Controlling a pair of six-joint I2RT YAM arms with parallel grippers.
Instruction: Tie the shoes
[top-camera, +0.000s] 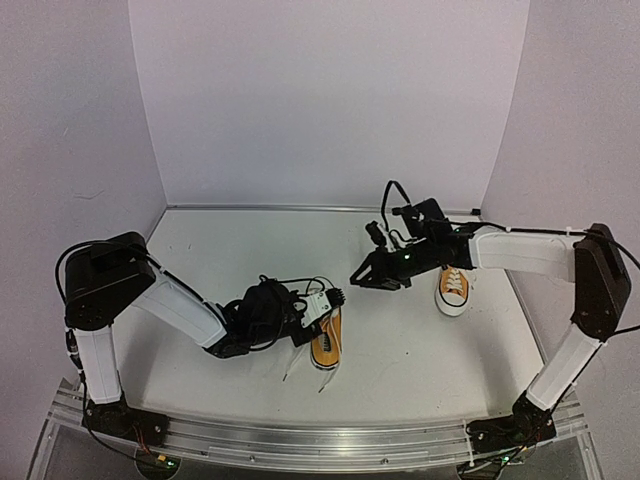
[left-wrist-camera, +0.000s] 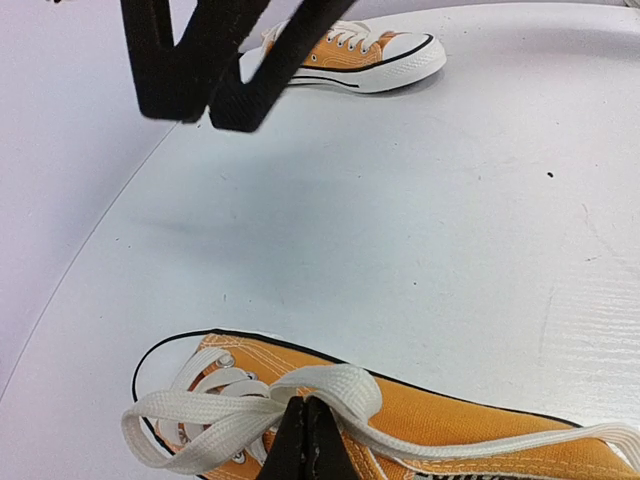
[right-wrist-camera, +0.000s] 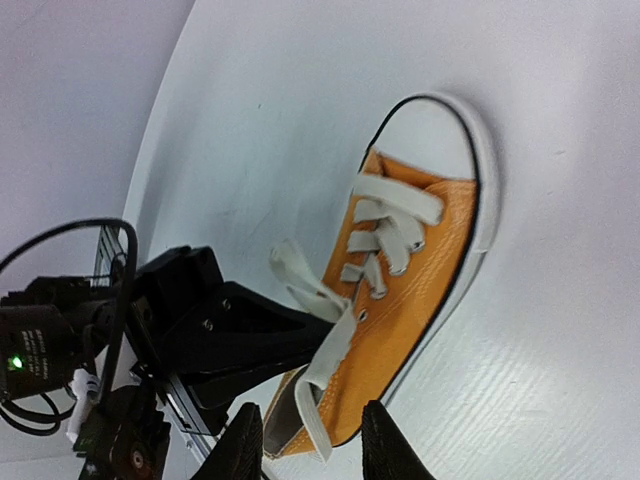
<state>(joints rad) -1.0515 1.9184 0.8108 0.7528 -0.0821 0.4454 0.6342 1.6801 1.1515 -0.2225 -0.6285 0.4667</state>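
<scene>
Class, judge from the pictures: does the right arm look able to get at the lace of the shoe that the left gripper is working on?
Probably yes: the right gripper, jaws apart, hovers close to that shoe with nothing between. The left gripper is shut on part of the lace, leaving other strands free.

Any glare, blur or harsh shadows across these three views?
Top external: even, soft light, with only faint shadows on the table. Left wrist: the right gripper is a dark, soft-edged silhouette, while the laces are sharp. Right wrist: there is a bright sheen on the table at lower right, and the shoe is clear.
</scene>
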